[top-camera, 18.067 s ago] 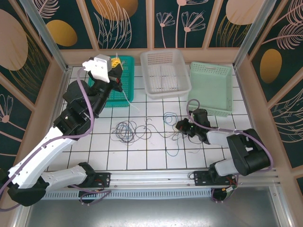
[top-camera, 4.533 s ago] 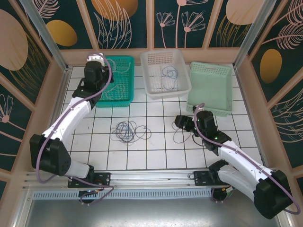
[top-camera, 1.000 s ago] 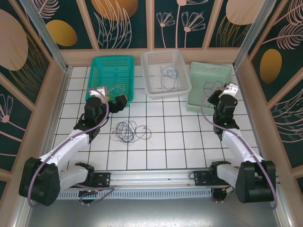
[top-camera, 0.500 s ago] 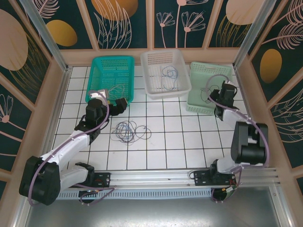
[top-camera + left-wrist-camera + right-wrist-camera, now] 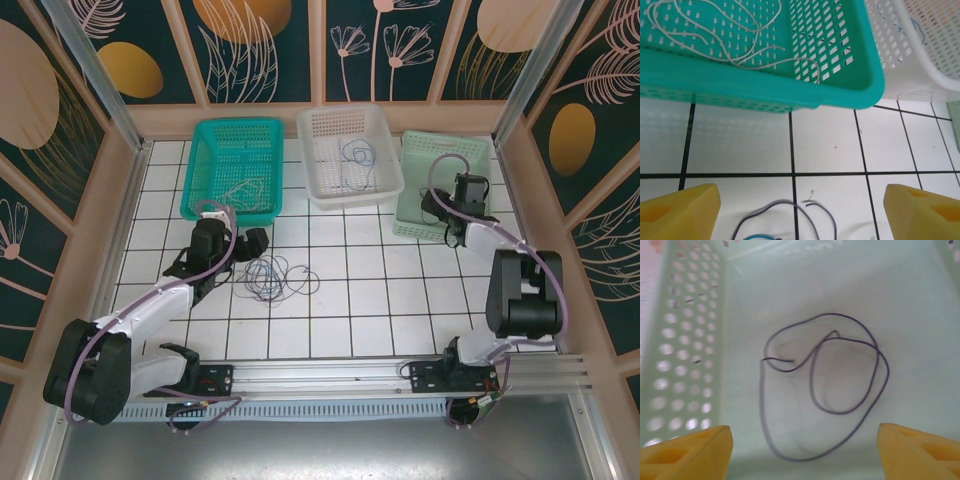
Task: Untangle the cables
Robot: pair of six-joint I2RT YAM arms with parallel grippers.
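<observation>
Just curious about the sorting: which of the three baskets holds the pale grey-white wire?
The teal basket on the left; the pale wire lies looped inside. The white basket holds a bluish wire, the pale green basket a dark wire.

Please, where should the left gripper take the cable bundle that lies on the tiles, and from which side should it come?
Grip the bundle at its dense left part, where several loops overlap; the single loop on the right would probably slip out. It lies flat on the tiles, so come straight down from above, jaws across the strands. The open left gripper is beside it.
</observation>
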